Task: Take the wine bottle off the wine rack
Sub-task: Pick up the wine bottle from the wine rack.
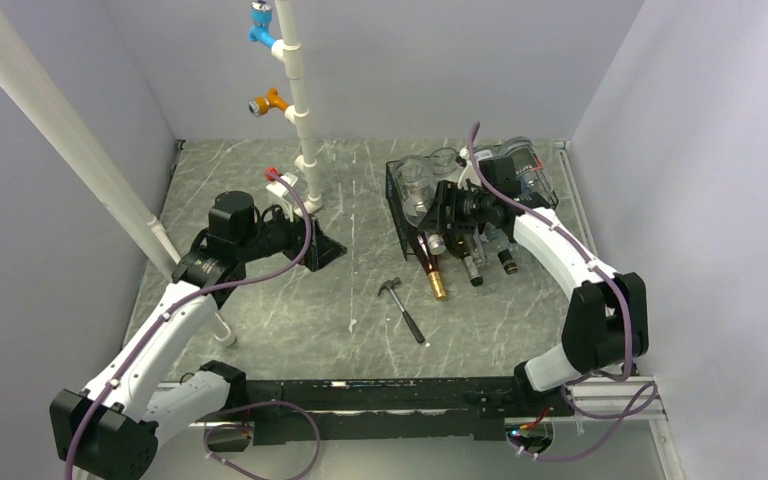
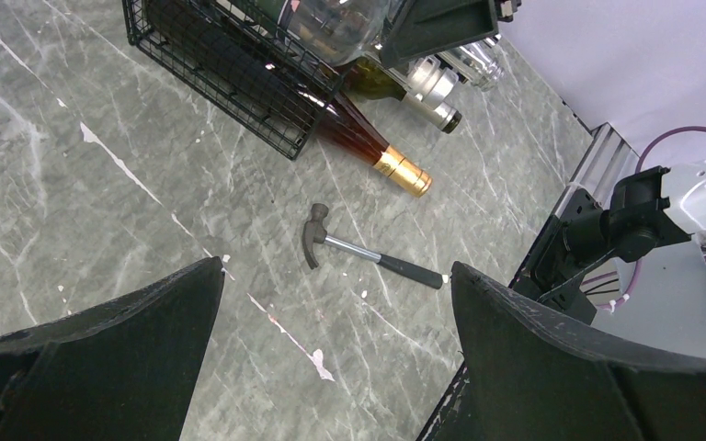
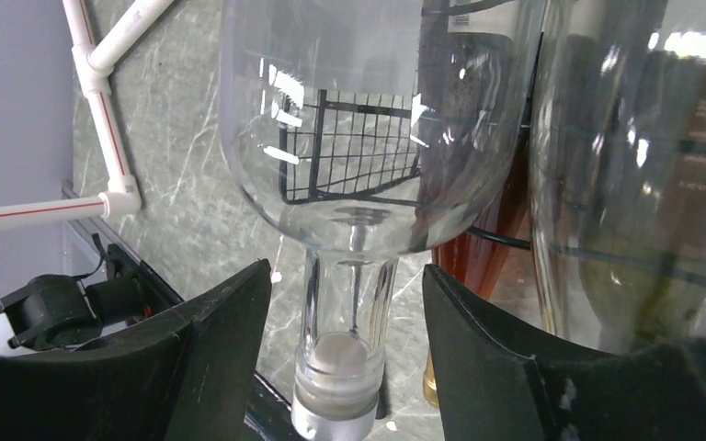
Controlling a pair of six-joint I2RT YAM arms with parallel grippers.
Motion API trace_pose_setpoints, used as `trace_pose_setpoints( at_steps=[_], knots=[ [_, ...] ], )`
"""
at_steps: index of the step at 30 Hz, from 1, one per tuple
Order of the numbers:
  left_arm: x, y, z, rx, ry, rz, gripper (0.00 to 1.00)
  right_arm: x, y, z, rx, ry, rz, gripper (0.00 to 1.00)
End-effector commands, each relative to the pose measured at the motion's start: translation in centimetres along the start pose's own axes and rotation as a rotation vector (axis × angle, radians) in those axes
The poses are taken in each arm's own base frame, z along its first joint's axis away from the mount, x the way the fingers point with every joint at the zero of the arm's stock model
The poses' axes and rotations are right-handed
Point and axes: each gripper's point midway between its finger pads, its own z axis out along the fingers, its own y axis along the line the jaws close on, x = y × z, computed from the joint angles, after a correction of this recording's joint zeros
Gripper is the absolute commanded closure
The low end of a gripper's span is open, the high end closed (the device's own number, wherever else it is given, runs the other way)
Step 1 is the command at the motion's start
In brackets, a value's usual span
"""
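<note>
The wine rack [image 2: 225, 78] is black wire mesh, and the wine bottle [image 3: 368, 119] is clear, glossy glass. The table [image 1: 290, 310] looks like smooth grey marbled stone with white scuffs. The hammer [image 2: 368, 255] has a dull metal head.

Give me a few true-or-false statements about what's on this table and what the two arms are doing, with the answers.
1. A hammer lies on the table, in front of the wine rack. True.
2. The left gripper holds the hammer. False: it is open and empty.
3. The right gripper has a finger on each side of the neck of the clear bottle. True.
4. The wine rack is empty. False: several bottles lie in it, among them a dark bottle with a gold cap.
</note>
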Motion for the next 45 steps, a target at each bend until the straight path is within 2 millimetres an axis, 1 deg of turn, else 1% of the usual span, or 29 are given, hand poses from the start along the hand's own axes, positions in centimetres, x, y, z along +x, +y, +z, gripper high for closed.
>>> trace_pose_setpoints(
  at_steps=[1,10,14,20,24,28,31,33,38,45],
  knots=[
    [-2.4,-1.3,-0.7,0.031,-0.061,0.068,0.01,0.0,0.6,1.1,-0.025,-0.002,0.011,0.37],
    [-2.4,-1.3,-0.8,0.028,-0.064,0.071,0.01,0.3,0.3,2.1,-0.025,0.016,0.034,0.4],
    [-2.4,-1.3,-0.7,0.028,-0.061,0.072,0.01,0.4,0.2,2.4,-0.025,0.02,0.043,0.46],
    [-2.4,-1.3,-0.7,0.028,-0.062,0.073,0.01,0.4,0.2,2.3,-0.022,0.012,0.051,0.49],
    [-2.4,-1.3,-0.7,0.027,-0.062,0.075,0.01,0.3,0.1,2.2,-0.02,-0.005,0.056,0.62],
    [-2.4,-1.2,-0.7,0.026,-0.06,0.074,0.01,-0.1,0.2,1.8,-0.044,-0.015,0.071,0.8],
    [-2.3,-1.2,-0.6,0.026,-0.057,0.072,0.01,-0.8,0.7,0.7,-0.099,-0.048,0.097,0.93],
    [-2.3,-1.2,-0.6,0.029,-0.059,0.072,0.01,-1.5,1.0,-0.2,-0.14,-0.071,0.117,1.0],
    [-2.2,-1.3,-0.5,0.036,-0.054,0.068,0.01,-2.9,1.9,-2.2,-0.252,-0.112,0.149,1.0],
    [-2.2,-1.2,-0.5,0.034,-0.053,0.068,0.01,-3.2,3.2,-2.9,-0.327,-0.105,0.143,1.0]
  ],
)
